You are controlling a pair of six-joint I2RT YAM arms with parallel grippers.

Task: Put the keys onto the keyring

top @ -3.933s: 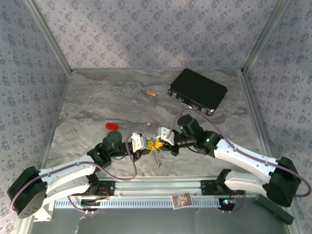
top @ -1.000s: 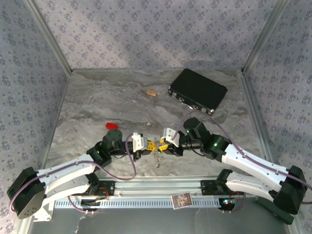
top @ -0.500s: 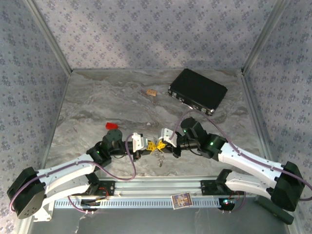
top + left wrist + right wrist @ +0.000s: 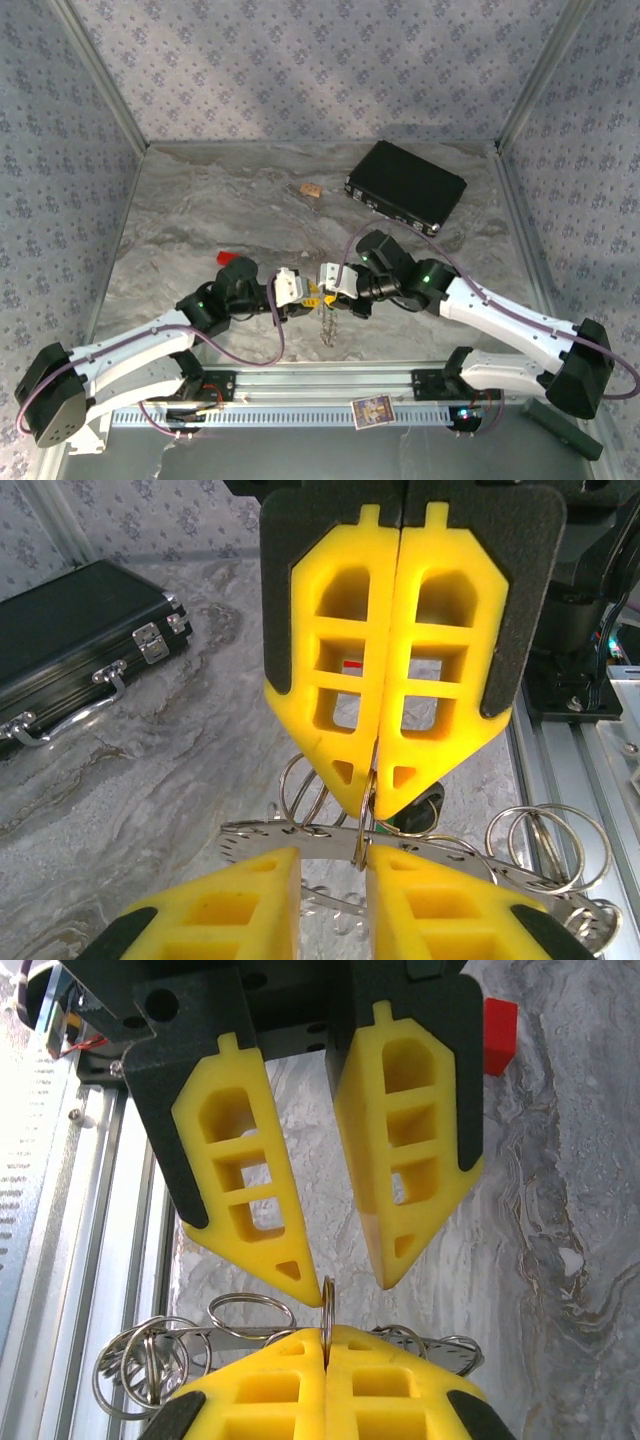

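- Near the front edge of the worktop [image 4: 200, 220], the two pincers meet tip to tip, and the keyring [image 4: 325, 328] hangs just beneath them.
- Right pincer [image 4: 327, 1345]: fingers pressed fully together, pinching a small split ring [image 4: 327, 1300] edge-on.
- Left pincer [image 4: 345, 1285]: jaws a narrow gap apart and closed on nothing. The split ring's upper edge stands between its tips.
- From the left wrist, the keyring's flat toothed band runs crosswise just past the left fingertips, with loose wire rings [image 4: 545, 840] bunched at one end.
- A black case [image 4: 405, 187] lies far back on the right, and a red block [image 4: 232, 259] sits beside the left arm.
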